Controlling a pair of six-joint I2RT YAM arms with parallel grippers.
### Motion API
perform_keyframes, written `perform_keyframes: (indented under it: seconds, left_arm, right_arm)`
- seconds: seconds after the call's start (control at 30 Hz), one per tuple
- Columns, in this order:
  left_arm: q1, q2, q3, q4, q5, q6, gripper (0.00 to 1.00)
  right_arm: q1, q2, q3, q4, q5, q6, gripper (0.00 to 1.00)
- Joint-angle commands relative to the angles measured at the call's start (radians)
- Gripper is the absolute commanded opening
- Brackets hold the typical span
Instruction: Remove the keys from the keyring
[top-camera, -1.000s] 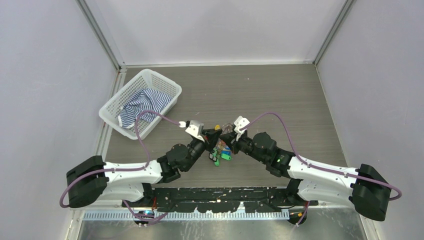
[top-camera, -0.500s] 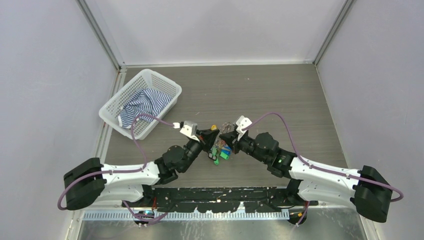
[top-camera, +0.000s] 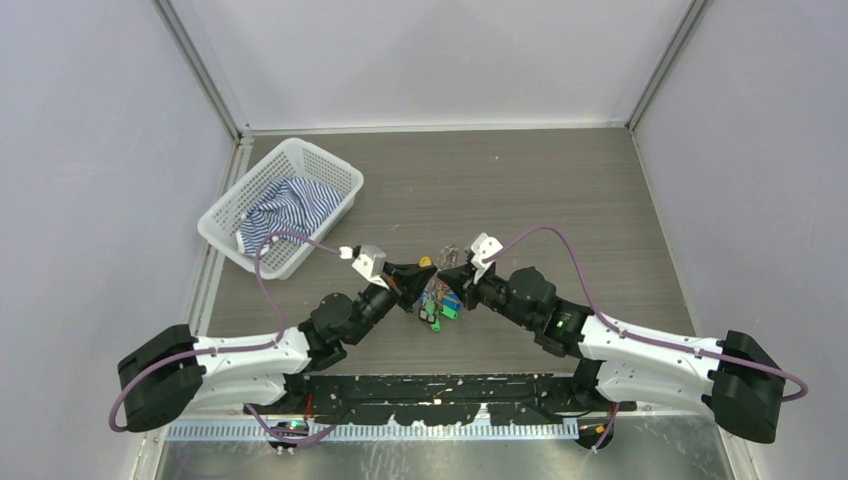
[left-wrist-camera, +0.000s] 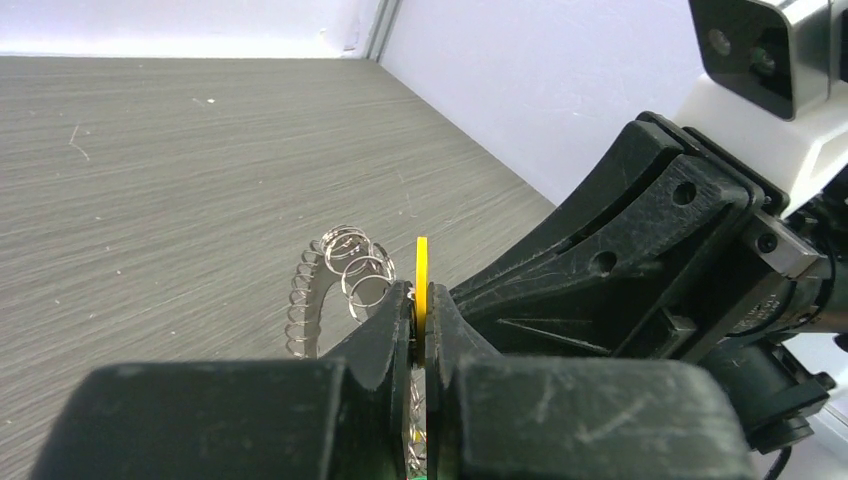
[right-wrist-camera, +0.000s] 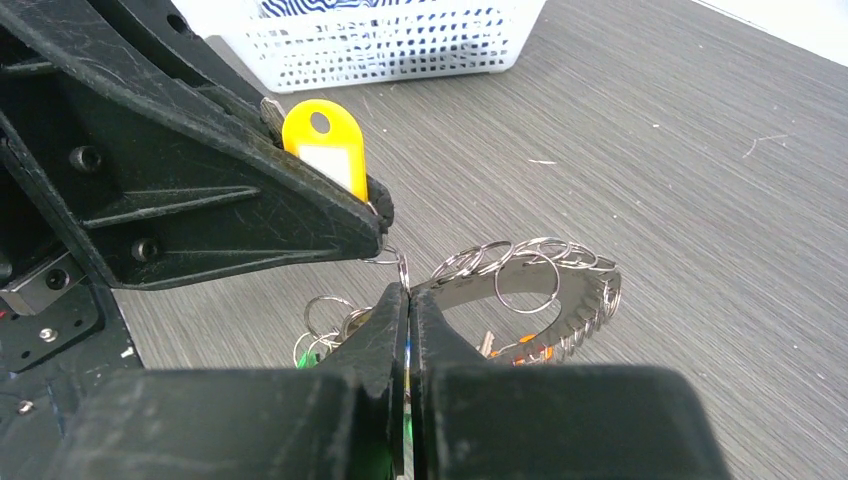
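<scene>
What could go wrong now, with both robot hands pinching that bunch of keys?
1. The left gripper pinches only part of the yellow tag, so the tag might slip out.
2. The right gripper seems to grip the thin keyring with just its tips, so the ring could twist loose and the hanging keys drop.
</scene>
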Motion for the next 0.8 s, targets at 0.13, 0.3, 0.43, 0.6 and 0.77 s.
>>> perform_keyframes:
  seconds: [0.13, 0.3, 0.43, 0.6, 0.77]
  left_arm:
    - [0.000, -0.113, -0.030, -0.060, 0.011, 0.043, 0.00]
    - [0.000, -0.105, -0.035, -0.087, -0.034, 0.065, 0.00]
    - [0.001, -0.102, -0.052, -0.091, -0.130, 0.061, 0.00]
    - [0.017, -0.098, -0.083, -0.075, -0.216, 0.031, 0.00]
    - [0.032, -0.061, -0.103, 0.007, -0.166, 0.029, 0.00]
  right_arm:
    - [-0.010, -0.045, -0.063, 0.314, 0.165, -0.081, 0.01]
    - [-0.011, 0.012, -0.099, 0.470, 0.169, -0.125, 0.01]
    - [-0.010, 0.042, -0.117, 0.521, 0.200, -0.133, 0.01]
    - [-0.009, 0.045, -0.141, 0.528, 0.209, -0.125, 0.01]
    - [-0.009, 0.046, -0.150, 0.518, 0.240, -0.110, 0.01]
